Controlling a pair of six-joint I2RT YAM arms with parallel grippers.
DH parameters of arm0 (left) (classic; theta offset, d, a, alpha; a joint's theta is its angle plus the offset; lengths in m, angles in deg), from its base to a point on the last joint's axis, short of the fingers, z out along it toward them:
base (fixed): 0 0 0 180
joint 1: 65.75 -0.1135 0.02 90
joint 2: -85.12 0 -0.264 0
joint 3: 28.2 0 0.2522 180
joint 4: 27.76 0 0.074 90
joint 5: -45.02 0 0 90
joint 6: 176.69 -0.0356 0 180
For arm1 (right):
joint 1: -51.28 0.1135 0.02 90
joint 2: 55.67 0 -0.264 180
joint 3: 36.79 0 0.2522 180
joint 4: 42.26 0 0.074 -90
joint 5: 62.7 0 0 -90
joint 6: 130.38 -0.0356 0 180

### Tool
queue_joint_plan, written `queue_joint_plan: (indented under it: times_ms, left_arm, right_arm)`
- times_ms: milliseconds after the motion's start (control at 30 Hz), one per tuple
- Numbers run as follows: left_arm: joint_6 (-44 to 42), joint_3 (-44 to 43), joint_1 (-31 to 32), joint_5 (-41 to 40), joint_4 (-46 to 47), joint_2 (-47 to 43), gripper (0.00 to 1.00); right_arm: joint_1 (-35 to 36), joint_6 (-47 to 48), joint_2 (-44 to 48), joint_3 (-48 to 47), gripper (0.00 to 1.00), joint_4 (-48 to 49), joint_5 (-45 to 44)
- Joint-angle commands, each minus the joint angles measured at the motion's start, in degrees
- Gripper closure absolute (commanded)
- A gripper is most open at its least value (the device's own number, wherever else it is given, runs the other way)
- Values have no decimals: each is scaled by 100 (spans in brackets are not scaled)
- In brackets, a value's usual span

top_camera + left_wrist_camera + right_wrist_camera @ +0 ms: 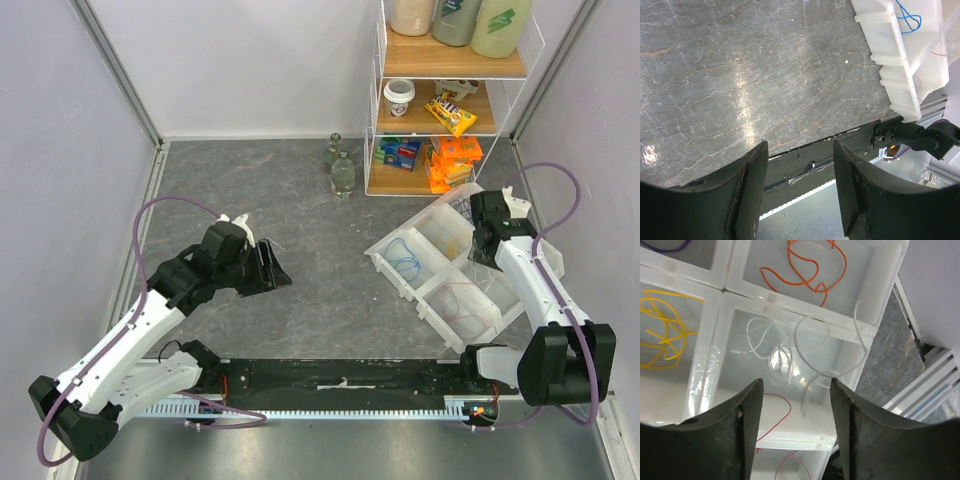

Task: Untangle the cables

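Here, right tool (796,390) gapes above white cable (796,337).

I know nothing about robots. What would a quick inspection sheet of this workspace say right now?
Surface: grey marbled table.
Job's things: a white tray holds the orange cable, yellow cable, white cable, red cable and blue cable in separate compartments; no tangle seen.
Clutter: two glass bottles beside the rack.
Grippers: left gripper open above bare table; right gripper open above the white cable's compartment.
Cables: a purple hose loops along each arm; dark wiring runs along the near rail.
Surroundings: wire rack with snacks and jars; pale walls.
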Motion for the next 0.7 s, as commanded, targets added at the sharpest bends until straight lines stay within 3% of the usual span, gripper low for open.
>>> queue_joint_plan:
  times_ms: [0, 100, 233, 500, 667]
  left_arm:
    - [-15, -138, -33, 53, 226, 100, 39]
    - [-32, -235, -24, 106, 244, 223, 39]
    - [99, -200, -33, 203, 384, 302, 39]
    - [653, -112, -33, 519, 982, 382, 40]
    - [706, -567, -24, 274, 877, 224, 39]
  right_arm:
    - [126, 258, -36, -704, 33, 49, 275]
    - [521, 363, -10, -1144, 29, -21, 373]
    - [1601, 653, -80, -1689, 28, 40, 416]
    - [3702, 1391, -634, -2235, 26, 655, 2137]
    - [4284, 1480, -529, -2577, 25, 1033, 3061]
